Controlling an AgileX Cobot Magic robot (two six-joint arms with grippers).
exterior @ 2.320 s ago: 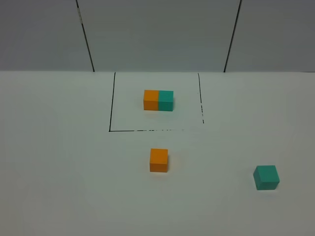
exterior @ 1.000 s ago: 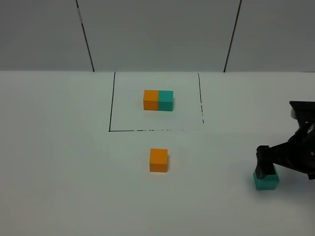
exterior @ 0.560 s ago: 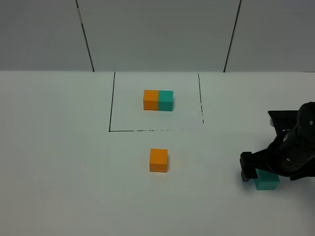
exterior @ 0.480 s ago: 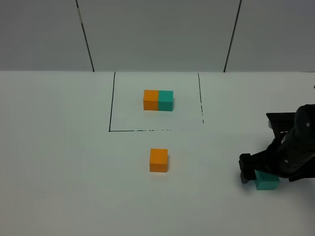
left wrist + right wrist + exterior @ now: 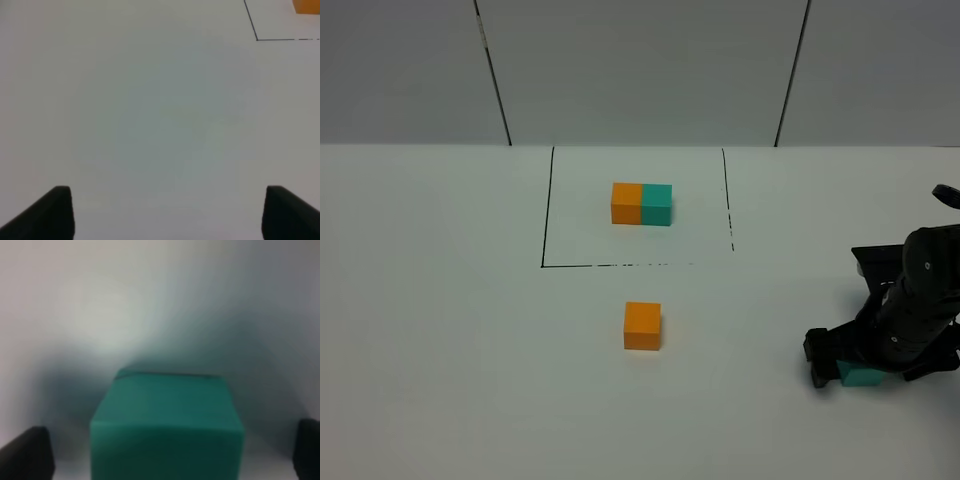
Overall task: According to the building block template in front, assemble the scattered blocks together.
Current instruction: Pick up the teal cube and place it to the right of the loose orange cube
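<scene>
The building block template (image 5: pixel 642 204), an orange-and-teal bar, lies inside the black-lined square (image 5: pixel 546 240) at the back. An orange cube (image 5: pixel 642 326) sits alone just in front of the square. At the right, the teal cube (image 5: pixel 861 377) (image 5: pixel 166 425) rests on the table, mostly covered by my right gripper (image 5: pixel 865 366) (image 5: pixel 165 452). That gripper is open and straddles the cube, with a gap on each side between the cube and the fingertips (image 5: pixel 25 455). My left gripper (image 5: pixel 165 212) is open over bare table, holding nothing, and is out of the high view.
The white table (image 5: pixel 450 350) ends at a grey panelled wall (image 5: pixel 640 70). In the left wrist view, a corner of the square (image 5: pixel 256 39) and a bit of the template's orange half (image 5: pixel 306 6) show far from the left gripper.
My right arm came in from the right and lowered over the teal cube, now covering most of it. The cube, the orange cube and the template have not moved.
</scene>
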